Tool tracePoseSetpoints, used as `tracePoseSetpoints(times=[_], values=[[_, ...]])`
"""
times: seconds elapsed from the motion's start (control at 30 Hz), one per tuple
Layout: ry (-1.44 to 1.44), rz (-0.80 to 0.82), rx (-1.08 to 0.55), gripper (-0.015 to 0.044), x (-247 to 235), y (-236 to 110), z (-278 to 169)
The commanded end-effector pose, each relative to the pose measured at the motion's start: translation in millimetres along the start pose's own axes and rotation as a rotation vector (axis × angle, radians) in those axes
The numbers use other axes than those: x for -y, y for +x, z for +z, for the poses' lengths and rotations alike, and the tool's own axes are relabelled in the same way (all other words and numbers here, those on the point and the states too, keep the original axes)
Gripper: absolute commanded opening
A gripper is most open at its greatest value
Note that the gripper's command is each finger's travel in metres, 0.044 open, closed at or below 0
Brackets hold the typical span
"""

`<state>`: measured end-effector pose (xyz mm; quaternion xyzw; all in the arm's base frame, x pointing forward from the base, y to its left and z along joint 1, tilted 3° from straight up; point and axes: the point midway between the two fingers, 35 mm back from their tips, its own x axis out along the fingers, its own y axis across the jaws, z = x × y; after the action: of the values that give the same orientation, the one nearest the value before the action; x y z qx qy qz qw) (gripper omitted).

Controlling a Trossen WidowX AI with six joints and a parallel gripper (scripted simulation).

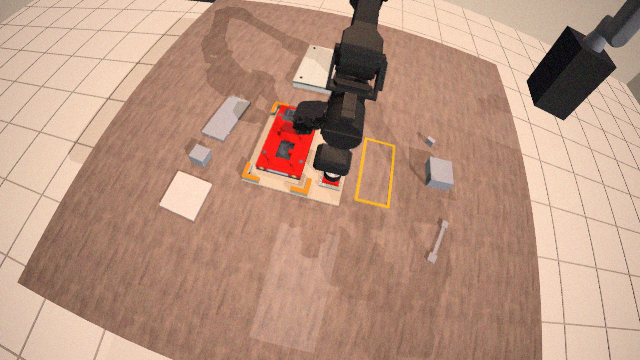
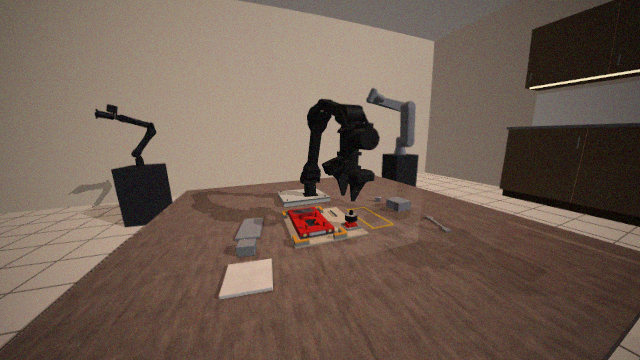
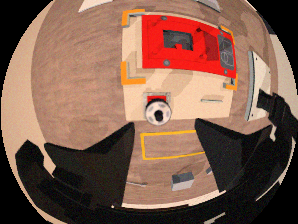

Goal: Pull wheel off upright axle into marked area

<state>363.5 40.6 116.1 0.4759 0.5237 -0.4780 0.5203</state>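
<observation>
The black-and-white wheel (image 1: 332, 175) (image 2: 351, 218) (image 3: 152, 110) sits on the upright axle (image 2: 351, 212) (image 3: 159, 116), over a small red block near the corner of the pale board (image 1: 325, 198) (image 3: 185, 105). My gripper (image 2: 348, 197) (image 3: 165, 124) is open and empty, pointing down above the wheel without touching it. In the wrist view the wheel shows beyond the gap between the fingertips, nearer the left one. The arm hides the fingertips in the top view. The marked area (image 1: 391, 176) (image 2: 378, 216) (image 3: 143, 146), a yellow outline, lies on the table beside the board.
A red car body (image 1: 267, 150) (image 2: 327, 228) (image 3: 150, 45) lies on the board between orange corner brackets. A grey block (image 1: 439, 173) (image 2: 398, 204) (image 3: 183, 182) and a grey bar (image 1: 438, 241) (image 2: 437, 224) lie beyond the marked area. A grey plate (image 1: 226, 118) lies on the table to the left of the board.
</observation>
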Motion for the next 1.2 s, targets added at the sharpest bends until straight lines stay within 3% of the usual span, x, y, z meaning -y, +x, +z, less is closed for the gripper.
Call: tracePoseSetpoints(times=[0.0,0.27,0.67,0.83,0.93,1.17], values=[[0.019,0.001,-0.012,0.03,-0.7,-5.2,-3.8],[0.019,0.001,-0.013,0.03,-4.3,0.0,-10.5],[0.019,0.001,-0.013,0.03,-3.4,60.6,-11.8],[0.019,0.001,-0.013,0.03,-1.7,69.6,-12.1],[0.013,-0.007,-0.007,0.0221,-1.3,67.6,-11.0],[0.013,-0.007,-0.007,0.0175,-1.3,67.6,-11.0]])
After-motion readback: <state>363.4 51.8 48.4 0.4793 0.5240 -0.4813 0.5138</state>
